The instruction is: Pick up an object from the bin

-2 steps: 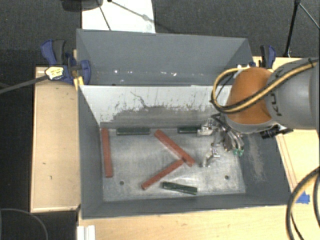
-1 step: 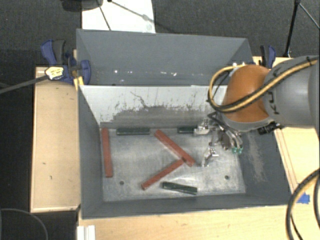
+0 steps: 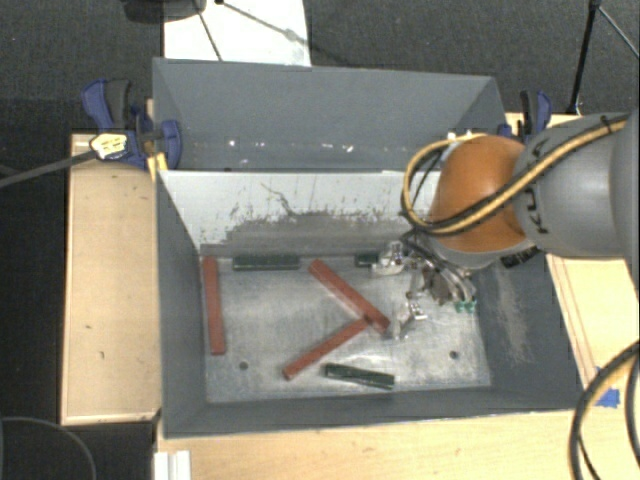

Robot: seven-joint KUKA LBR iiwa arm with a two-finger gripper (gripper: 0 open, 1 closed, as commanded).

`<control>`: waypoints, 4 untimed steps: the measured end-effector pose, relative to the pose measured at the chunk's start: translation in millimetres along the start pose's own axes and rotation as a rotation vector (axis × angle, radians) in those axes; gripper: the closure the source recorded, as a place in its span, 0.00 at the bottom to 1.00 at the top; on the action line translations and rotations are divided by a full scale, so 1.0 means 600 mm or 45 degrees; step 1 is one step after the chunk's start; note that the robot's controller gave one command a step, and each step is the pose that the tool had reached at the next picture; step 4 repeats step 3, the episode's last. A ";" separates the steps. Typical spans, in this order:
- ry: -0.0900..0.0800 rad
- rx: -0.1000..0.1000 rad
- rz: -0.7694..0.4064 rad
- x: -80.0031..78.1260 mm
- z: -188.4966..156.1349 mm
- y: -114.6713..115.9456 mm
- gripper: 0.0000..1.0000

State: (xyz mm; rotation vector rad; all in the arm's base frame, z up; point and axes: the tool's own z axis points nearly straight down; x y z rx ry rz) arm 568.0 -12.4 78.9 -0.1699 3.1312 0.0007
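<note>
— Grey metal bin [image 3: 185, 318], scuffed floor, sticks scattered about. How far along are you?
— Nothing looks lifted yet. Your tool [image 3: 408, 318] sits low, just beside the right end of the slanted brown stick [image 3: 340, 288]. Wide or narrow, you cannot tell.
— What crowds it?
— A second brown stick [image 3: 322, 349] meets that same end, and a dark green stick [image 3: 360, 375] lies near in front. Grasp and lift remain.

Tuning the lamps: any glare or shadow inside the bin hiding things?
Camera view: the bin's back wall glares pale; the dark green bar at its foot lies in dimmer light yet is visible; the brown sticks by the gripper are evenly lit.
</note>
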 end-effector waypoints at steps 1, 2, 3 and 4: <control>-0.009 -0.001 0.298 -0.019 0.005 0.036 1.00; -0.009 -0.001 0.296 -0.019 0.005 0.036 1.00; 0.001 0.001 0.346 -0.005 -0.231 -0.014 1.00; 0.001 0.001 0.346 -0.005 -0.231 -0.014 1.00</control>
